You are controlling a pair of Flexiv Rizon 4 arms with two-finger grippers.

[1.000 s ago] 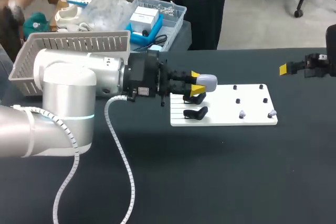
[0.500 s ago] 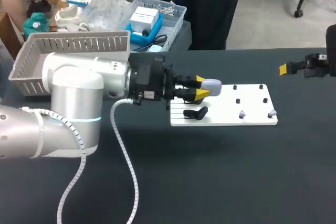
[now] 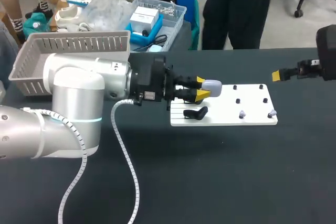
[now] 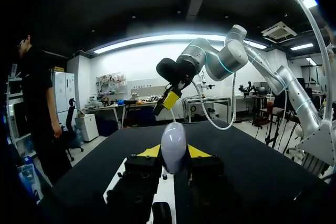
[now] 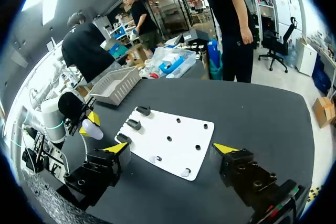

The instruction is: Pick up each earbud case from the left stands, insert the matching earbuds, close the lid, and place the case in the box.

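The left arm's fingers (image 3: 200,91) are clenched from two sides on a pale lavender egg-shaped earbud case (image 3: 211,84). The case is in the air above the left end of a flat white rectangular board (image 3: 226,117), which lies near the middle of the dark bench (image 3: 210,182). What the case holds cannot be seen.

Just below the case, a black curved stand (image 3: 195,112) sits on the board. Four small black pegs (image 3: 238,100) stand toward the board's right end. Two pale earbuds (image 3: 242,114) stand along its near edge.

A grey slatted plastic basket (image 3: 73,36) stands at the bench's far left corner, partly behind the left arm. Its contents cannot be made out.

The right arm's fingers (image 3: 278,75) are released and spread wide, gripping nothing. They hang in the air off the board's right end, toward the bench's right edge.
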